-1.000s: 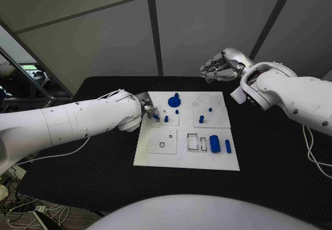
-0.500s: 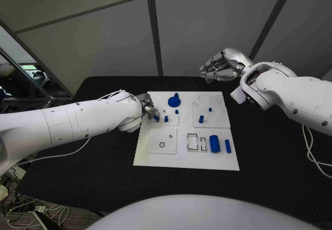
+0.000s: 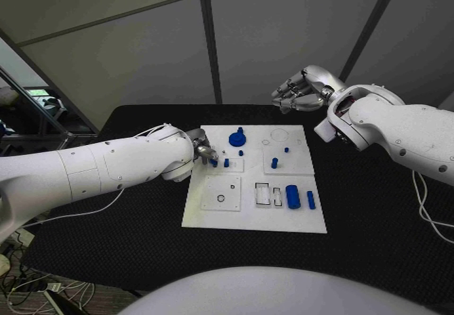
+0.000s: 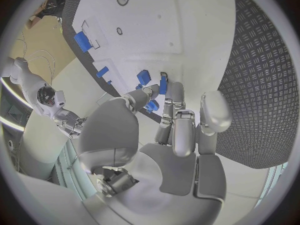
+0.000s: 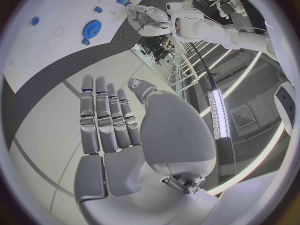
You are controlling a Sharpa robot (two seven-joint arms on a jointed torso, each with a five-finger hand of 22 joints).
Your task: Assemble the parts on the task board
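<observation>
Risk: left hand (image 3: 203,149), pinching a small blue peg (image 4: 163,83) over the task board (image 3: 248,221), could tilt and jam it; right hand (image 3: 301,90) hangs released, far right.

tabletop: we see a black tabletop (image 3: 123,223) with a textured surface.
wall: grey panels (image 3: 123,59) behind it, split by dark strips.
cable: a white cable (image 3: 428,210) lies on the tabletop's right side.
</observation>
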